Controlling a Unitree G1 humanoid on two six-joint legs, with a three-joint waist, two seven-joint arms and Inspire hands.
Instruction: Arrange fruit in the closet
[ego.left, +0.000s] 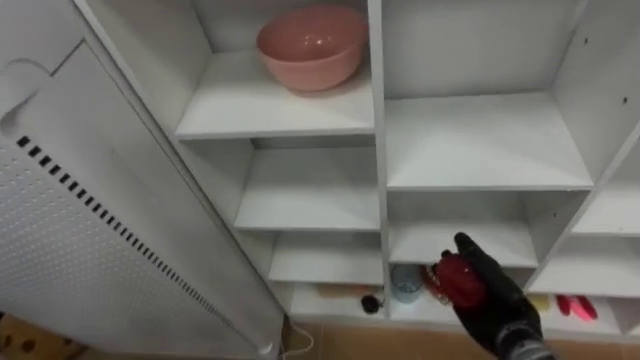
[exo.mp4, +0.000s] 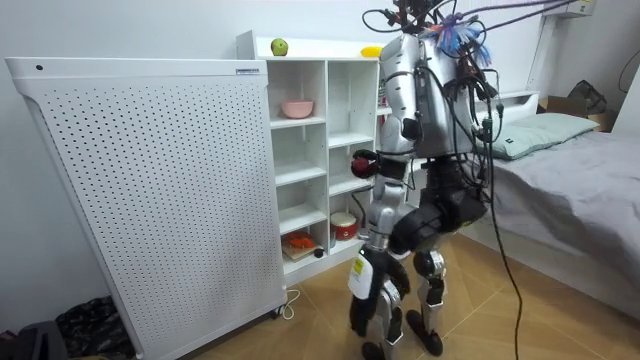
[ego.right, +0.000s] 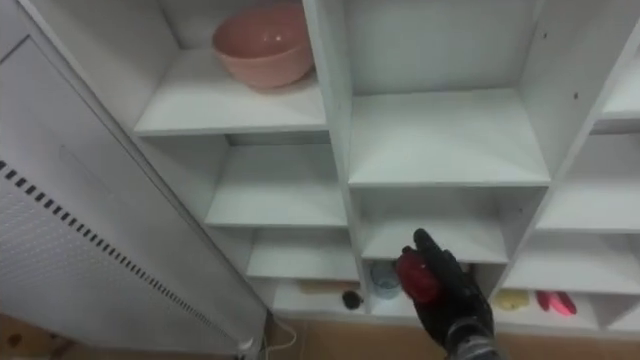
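Note:
I stand in front of a white closet (ego.left: 378, 150) of open shelves. My right hand (ego.left: 497, 306) comes in from the lower right and is shut on a red fruit (ego.left: 460, 279), held in front of the lower middle shelves. The room view shows the same red fruit (exo.mp4: 364, 164) at about middle shelf height. A pink bowl (ego.left: 312, 45) sits on the upper left shelf. On top of the closet lie a green apple (exo.mp4: 279, 47) and a yellow fruit (exo.mp4: 371, 51).
A white perforated panel (ego.left: 90, 230) stands close at the closet's left. The bottom shelves hold a blue cup (ego.left: 406, 285), a small black thing (ego.left: 371, 303), red items (ego.left: 577, 306) and a yellow item (ego.right: 510, 299). A bed (exo.mp4: 570, 160) stands on my right.

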